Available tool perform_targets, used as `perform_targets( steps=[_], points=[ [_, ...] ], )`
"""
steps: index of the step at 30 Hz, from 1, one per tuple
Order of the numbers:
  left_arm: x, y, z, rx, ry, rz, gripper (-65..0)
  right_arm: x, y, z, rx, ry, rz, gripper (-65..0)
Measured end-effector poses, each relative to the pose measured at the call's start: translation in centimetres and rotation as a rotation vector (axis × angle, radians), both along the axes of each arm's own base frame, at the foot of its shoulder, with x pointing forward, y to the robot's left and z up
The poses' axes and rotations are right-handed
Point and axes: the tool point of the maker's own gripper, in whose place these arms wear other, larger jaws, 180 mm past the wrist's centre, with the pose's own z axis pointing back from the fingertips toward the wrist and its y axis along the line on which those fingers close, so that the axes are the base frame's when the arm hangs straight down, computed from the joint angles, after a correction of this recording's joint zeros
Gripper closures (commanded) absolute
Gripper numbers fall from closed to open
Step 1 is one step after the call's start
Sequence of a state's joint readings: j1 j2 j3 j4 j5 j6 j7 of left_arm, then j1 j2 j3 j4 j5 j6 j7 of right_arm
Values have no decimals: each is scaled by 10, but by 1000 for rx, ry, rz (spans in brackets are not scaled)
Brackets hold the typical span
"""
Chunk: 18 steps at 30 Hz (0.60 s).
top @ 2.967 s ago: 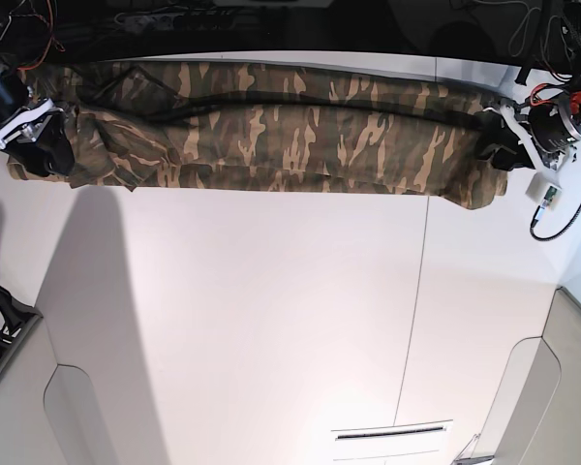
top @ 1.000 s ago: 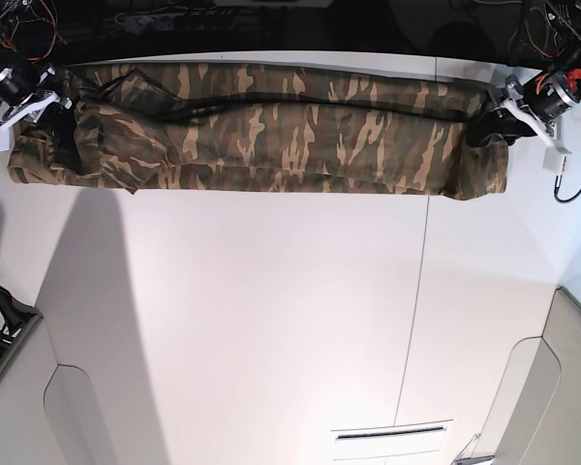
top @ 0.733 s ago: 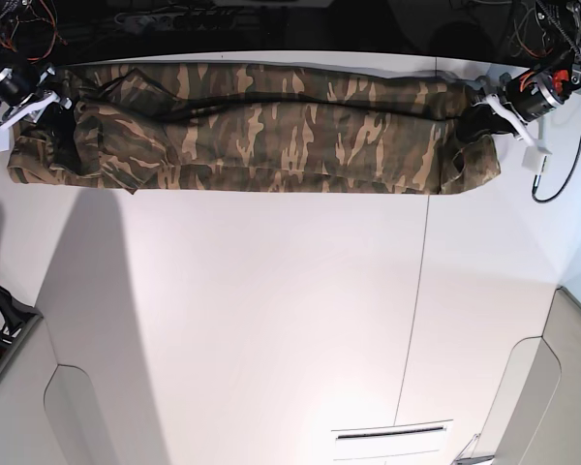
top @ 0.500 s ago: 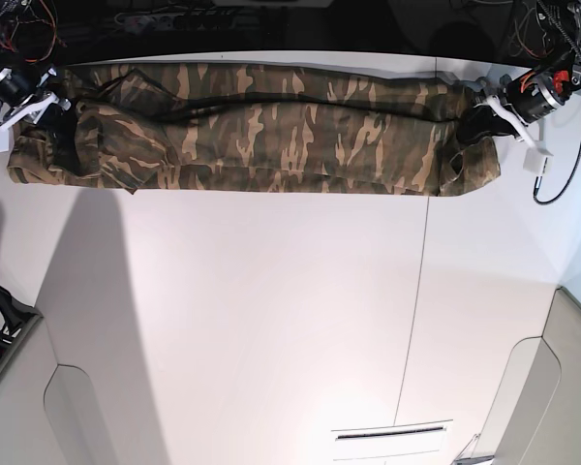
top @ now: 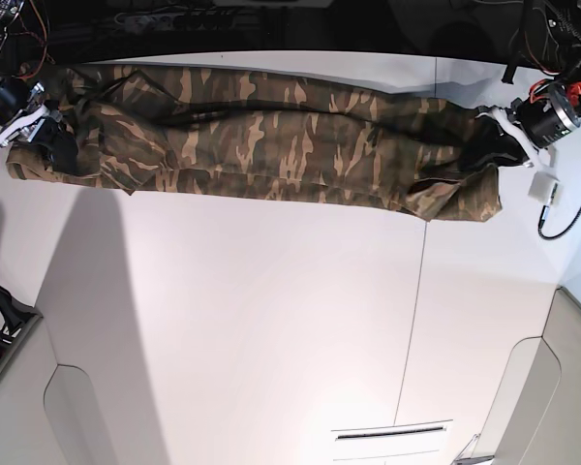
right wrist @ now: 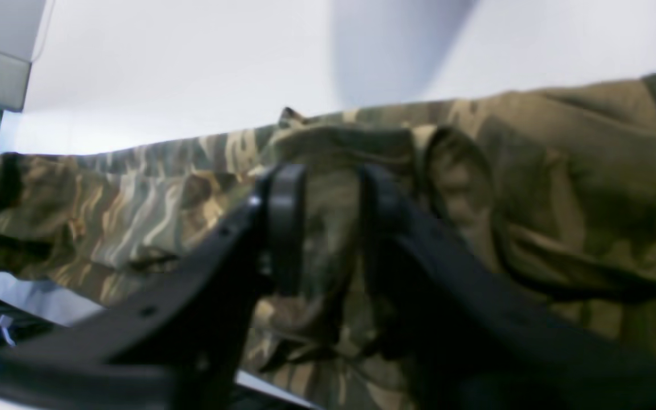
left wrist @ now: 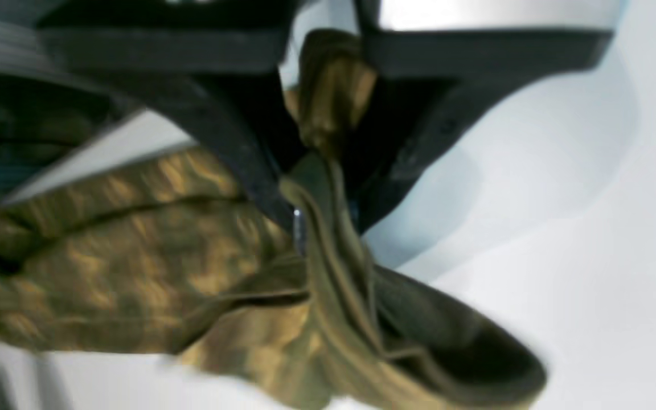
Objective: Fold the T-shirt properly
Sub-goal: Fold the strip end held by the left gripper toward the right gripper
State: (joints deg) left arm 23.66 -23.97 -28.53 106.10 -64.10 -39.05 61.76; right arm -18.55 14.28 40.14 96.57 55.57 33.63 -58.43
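Note:
The camouflage T-shirt (top: 271, 136) lies stretched in a long, narrow band across the back of the white table (top: 271, 320), sagging forward at its right end. My left gripper (top: 497, 145) is at the shirt's right end. In the left wrist view the gripper (left wrist: 323, 212) is shut on a bunched fold of the T-shirt (left wrist: 134, 273). My right gripper (top: 50, 142) is at the shirt's left end. In the right wrist view the gripper (right wrist: 328, 228) has its dark fingers (right wrist: 285, 228) partly open over the T-shirt (right wrist: 561, 188). No neck label shows.
A seam (top: 416, 291) runs front to back across the table. Grey panels stand at the front left (top: 19, 407) and front right (top: 562, 387). A slot (top: 392, 433) lies near the front edge. Cables and dark gear (top: 223, 19) line the back.
The left gripper has moved forward with the shirt's right end, so the band now slants and bunches there. The right gripper has lowered slightly, while the left end has stayed about where it was.

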Motion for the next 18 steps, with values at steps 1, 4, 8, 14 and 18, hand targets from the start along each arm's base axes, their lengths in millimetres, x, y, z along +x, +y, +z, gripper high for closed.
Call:
perform_targets(
  steps=[1, 4, 8, 14, 18],
  points=[
    [-1, -7, 6, -11, -7, -25, 0, 0, 0, 1, -4, -3, 2, -185],
    [0, -23, 27, -29, -54, -85, 0, 2, 1, 5, -12, -12, 9, -185],
    [0, -46, 45, -42, -111, -149, 0, 2, 1, 5, -13, -13, 10, -185],
    [-12, -110, 35, -164, -89, -250, 0, 2, -1, 6, -15, -15, 2, -185],
    [-13, -152, 27, -186, -98, -307, 0, 0, -18, 11, -35, -27, -46, -197]
  ],
)
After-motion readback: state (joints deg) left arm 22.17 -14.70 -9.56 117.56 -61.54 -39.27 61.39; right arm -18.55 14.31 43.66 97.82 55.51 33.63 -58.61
